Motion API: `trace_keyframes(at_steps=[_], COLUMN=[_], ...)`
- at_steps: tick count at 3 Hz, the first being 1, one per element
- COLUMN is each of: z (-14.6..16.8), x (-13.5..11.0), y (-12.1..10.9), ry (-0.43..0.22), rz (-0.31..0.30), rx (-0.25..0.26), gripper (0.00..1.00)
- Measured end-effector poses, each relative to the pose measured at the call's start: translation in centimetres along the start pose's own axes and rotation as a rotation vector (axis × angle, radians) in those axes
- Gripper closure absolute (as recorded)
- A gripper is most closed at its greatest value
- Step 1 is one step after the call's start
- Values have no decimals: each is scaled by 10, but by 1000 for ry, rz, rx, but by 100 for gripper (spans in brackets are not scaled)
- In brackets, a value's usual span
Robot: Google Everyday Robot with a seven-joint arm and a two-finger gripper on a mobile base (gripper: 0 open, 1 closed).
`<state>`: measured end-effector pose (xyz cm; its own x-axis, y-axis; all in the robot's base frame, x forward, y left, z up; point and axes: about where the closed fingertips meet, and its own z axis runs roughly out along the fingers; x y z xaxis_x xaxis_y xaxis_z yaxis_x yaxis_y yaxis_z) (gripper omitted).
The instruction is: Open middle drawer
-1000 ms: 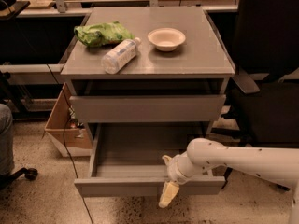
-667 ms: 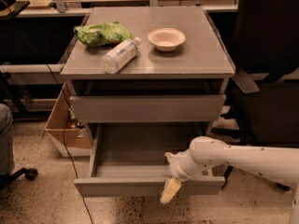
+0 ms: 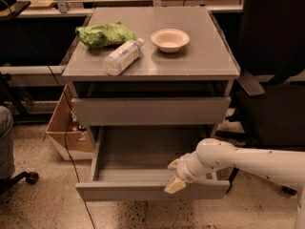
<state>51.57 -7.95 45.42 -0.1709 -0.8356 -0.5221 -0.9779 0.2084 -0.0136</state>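
Observation:
The middle drawer [image 3: 143,151] is pulled far out of the grey cabinet, showing its shallow grey box interior. Its flat front [image 3: 124,191] faces me at the bottom. My gripper [image 3: 174,175] sits at the right part of that front's top edge, on a white arm coming in from the right. It is open: one fingertip [image 3: 171,164] is over the inside of the drawer and the other fingertip [image 3: 175,185] is at the outer face of the front. A shut grey drawer front [image 3: 150,110] sits above the open drawer.
On the cabinet top [image 3: 209,56] lie a green bag [image 3: 102,34], a plastic bottle [image 3: 121,57] and a beige bowl [image 3: 170,38]. A cardboard box [image 3: 64,128] and a cable [image 3: 66,147] are at the left. A black chair [image 3: 276,104] stands at the right.
My gripper has partly closed at the drawer front, and its lower finger no longer hangs below the front's edge. The drawer stays pulled out.

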Motion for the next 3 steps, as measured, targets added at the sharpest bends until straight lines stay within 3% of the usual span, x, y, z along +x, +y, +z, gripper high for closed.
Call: trace_keyframes(at_steps=[2,3], z=[5,7], x=[15,19], y=[12,20], ry=[20,24], rz=[28,41], rx=[-29,-46], gripper=[89,100])
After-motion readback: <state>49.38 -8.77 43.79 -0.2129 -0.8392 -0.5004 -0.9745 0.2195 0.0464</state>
